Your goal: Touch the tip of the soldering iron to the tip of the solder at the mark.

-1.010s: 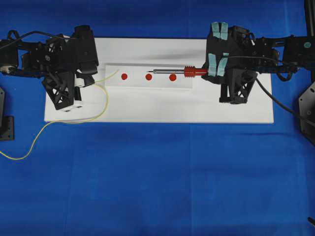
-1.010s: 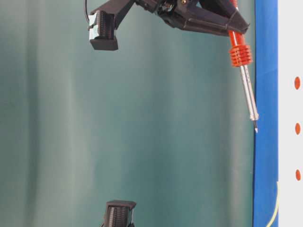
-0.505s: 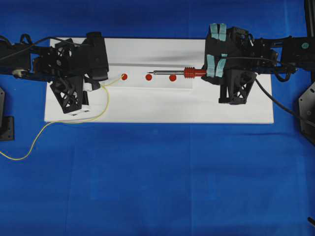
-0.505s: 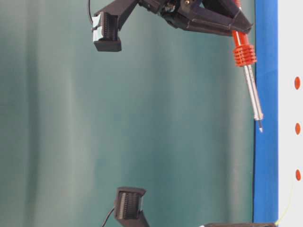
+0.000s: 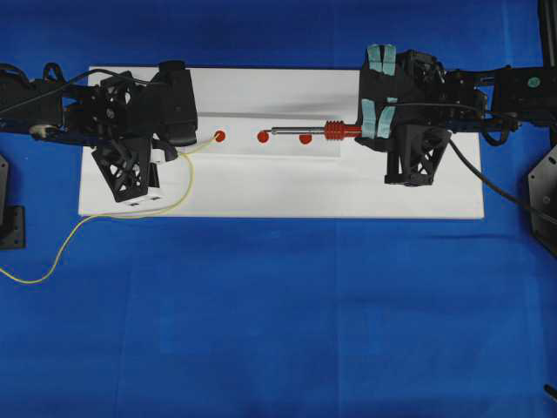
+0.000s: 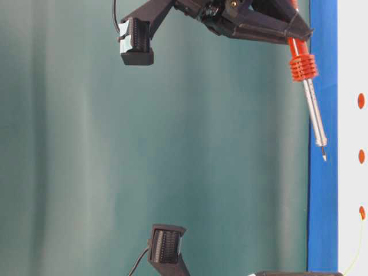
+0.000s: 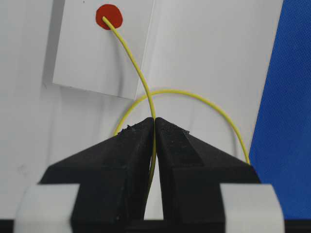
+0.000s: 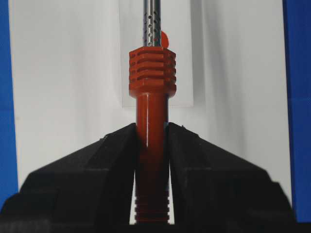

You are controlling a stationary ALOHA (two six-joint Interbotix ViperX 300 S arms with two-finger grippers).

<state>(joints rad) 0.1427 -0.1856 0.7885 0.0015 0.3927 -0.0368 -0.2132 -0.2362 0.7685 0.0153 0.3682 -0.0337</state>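
Observation:
My right gripper (image 5: 372,131) is shut on the red-orange handle of the soldering iron (image 5: 334,130) and holds it level above the white strip. Its silver shaft points left, with the tip near the middle red mark (image 5: 263,136). In the table-level view the iron (image 6: 313,109) tilts down, its tip just off the board. The right wrist view shows the handle (image 8: 152,73) between the gripper's (image 8: 152,127) jaws. My left gripper (image 7: 154,121) is shut on the yellow solder (image 7: 131,63), whose tip lies on the left red mark (image 7: 109,16). The left gripper also shows in the overhead view (image 5: 177,150).
The white board (image 5: 287,196) lies on blue cloth and carries a raised strip with three red marks; the right one (image 5: 305,138) is under the shaft. The solder's loose length (image 5: 52,261) trails off front left. The iron's black cord (image 5: 487,178) runs off right.
My left gripper has moved right with the solder, bringing its tip onto the left red mark. The iron has come down slightly closer to the board.

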